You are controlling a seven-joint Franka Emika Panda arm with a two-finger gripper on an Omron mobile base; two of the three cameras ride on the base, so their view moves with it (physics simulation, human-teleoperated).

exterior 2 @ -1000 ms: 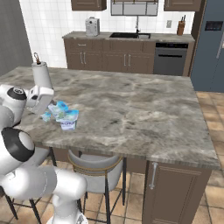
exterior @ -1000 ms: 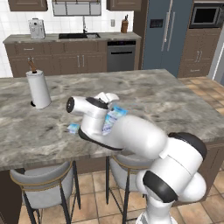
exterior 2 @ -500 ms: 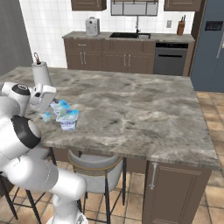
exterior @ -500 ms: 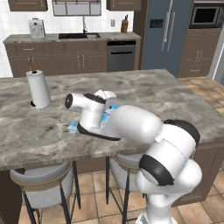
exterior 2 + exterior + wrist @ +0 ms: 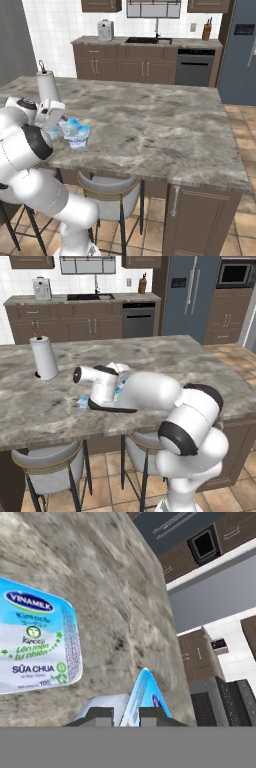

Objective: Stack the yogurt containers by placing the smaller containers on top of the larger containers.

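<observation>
My gripper [image 5: 126,716] is shut on a larger container [image 5: 144,697], a tilted tub with a light-blue lid pinched between the two dark fingertips [image 5: 155,714]. Just to its left in the hand view lies the other larger container [image 5: 35,642], with its printed blue lid facing up. In the right base view the gripper [image 5: 64,120] holds that tub [image 5: 70,123] over the left rim of the other large tub [image 5: 79,137] near the island's front edge. A small cup [image 5: 82,402] stands on the counter to the left of the tubs, also seen as [image 5: 53,133].
A paper towel roll [image 5: 44,357] stands upright at the left of the marble island [image 5: 150,120]. Two stools [image 5: 50,463] sit under the island's front edge. My own arm [image 5: 150,391] lies low across the counter, hiding most of the tub in the left base view.
The arm's elbow has swung higher and further over the counter. The hand with the large tub has stayed by the other tub, shifting only slightly.
</observation>
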